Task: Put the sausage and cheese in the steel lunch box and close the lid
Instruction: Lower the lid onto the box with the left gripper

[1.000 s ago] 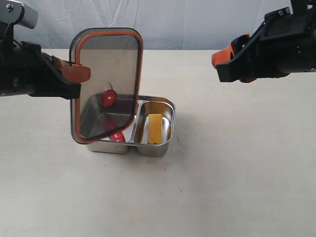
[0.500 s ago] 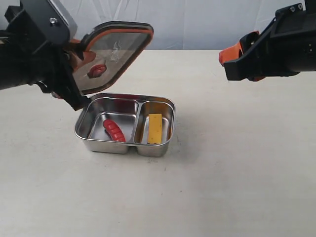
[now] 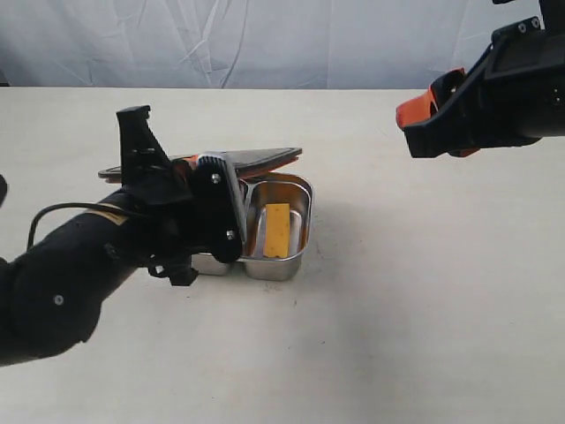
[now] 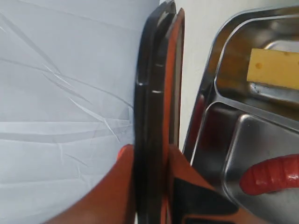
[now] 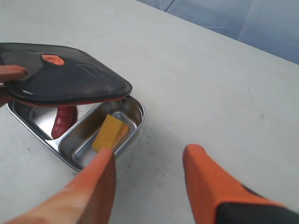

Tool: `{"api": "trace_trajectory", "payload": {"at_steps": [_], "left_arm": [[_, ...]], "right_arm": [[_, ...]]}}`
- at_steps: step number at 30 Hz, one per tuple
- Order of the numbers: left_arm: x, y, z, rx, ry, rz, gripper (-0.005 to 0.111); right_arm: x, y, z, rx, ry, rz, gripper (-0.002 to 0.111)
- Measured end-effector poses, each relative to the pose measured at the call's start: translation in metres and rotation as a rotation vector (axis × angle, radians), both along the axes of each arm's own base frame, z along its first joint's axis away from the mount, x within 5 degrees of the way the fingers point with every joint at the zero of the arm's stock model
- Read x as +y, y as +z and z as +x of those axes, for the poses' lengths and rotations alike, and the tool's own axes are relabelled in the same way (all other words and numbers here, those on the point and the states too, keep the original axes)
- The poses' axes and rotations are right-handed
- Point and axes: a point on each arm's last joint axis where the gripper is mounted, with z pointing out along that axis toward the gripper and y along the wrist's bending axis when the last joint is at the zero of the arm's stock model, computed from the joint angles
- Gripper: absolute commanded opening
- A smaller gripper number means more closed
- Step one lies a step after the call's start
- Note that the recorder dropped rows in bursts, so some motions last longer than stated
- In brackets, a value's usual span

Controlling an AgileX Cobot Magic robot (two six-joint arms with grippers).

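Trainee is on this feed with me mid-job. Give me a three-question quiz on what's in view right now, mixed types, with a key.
1. True or false: the lid sits flat and closed on the steel lunch box.
2. The cheese and the sausage lie: A) together in one compartment, B) in separate compartments, C) on the table beside the box.
3. Fill in: the right gripper is ___ and holds nothing.

Key
1. False: the left gripper clamps the lid by its edge, tilted above the box.
2. B
3. open
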Motion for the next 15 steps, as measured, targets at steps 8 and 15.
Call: {"api": "trace_trajectory", "payload": {"at_steps": [8,15], "left_arm": [[-0.011,-0.025,-0.001,-0.065,0.038,0.108,0.000],[-0.013,-0.046,0.002,-0.070,0.061,0.182,0.000]], "right_arm": [[-0.001,0.000,0.000,-0.002,0.001,-0.009,0.046],[-0.001,0.000,0.000,-0.003,0.001,-0.012,0.046]]}}
